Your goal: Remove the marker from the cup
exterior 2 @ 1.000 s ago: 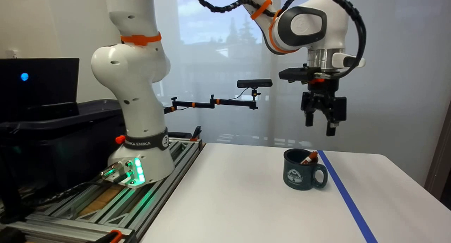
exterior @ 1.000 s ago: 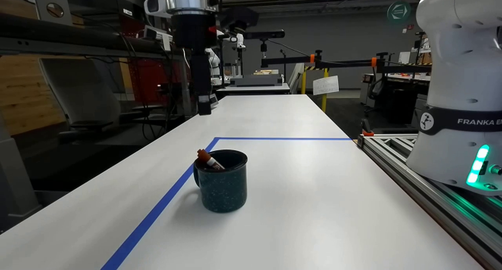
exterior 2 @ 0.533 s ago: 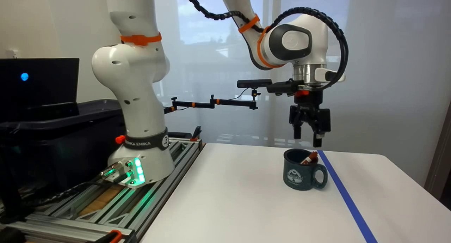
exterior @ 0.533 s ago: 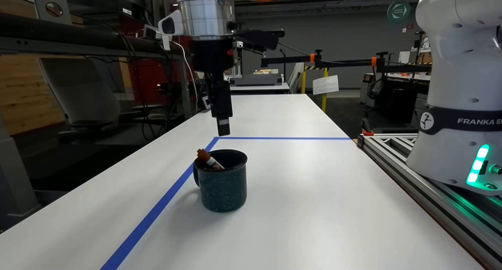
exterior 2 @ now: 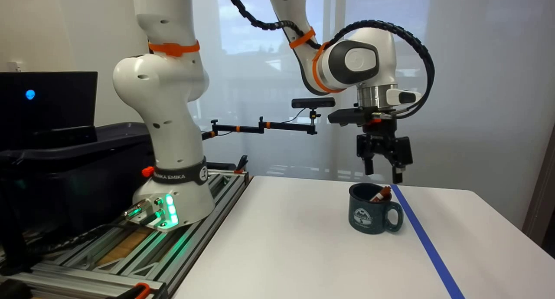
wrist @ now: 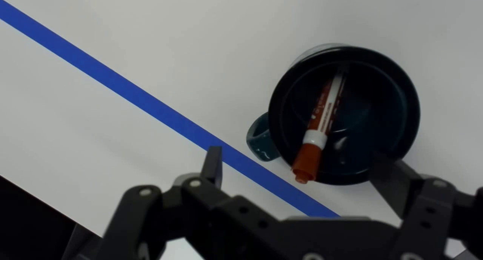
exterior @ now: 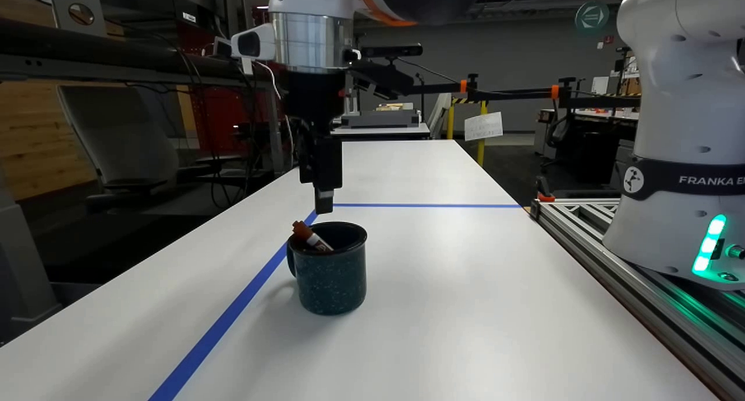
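"What's changed?"

"I've lowered the gripper [exterior 2: 383,176], fingers [exterior 2: 397,176] wide. Wrist view, left to right: blue tape [wrist: 166,115], then the marker [wrist: 320,122] leaning inside the cup [wrist: 373,109]."

"Meaning?"

"Closer to grasping, I'd judge; more descent needed first."

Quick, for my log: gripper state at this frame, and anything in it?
Gripper: open, fingers apart, holding nothing; the marker leans inside the cup.
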### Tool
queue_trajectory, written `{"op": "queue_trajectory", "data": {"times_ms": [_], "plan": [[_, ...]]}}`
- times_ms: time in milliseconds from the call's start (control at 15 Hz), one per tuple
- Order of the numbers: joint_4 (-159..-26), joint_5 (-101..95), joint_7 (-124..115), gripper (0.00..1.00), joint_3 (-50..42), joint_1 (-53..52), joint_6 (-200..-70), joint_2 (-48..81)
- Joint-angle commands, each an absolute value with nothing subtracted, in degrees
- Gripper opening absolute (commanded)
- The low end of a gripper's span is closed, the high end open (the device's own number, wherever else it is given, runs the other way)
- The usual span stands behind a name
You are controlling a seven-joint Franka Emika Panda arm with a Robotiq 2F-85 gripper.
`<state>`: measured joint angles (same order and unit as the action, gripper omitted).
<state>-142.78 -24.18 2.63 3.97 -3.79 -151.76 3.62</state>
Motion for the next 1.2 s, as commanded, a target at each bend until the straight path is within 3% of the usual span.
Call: {"op": "queue_trajectory", "data": {"times_ms": [0, 1133], "plan": [[-142.9, -24.6, 2.0, 1.00, 3.5, -4.1, -152.3, 3.7], [-143.0, -14.0, -9.9, 1.00, 3.6, -4.9, -162.1, 7.0]]}}
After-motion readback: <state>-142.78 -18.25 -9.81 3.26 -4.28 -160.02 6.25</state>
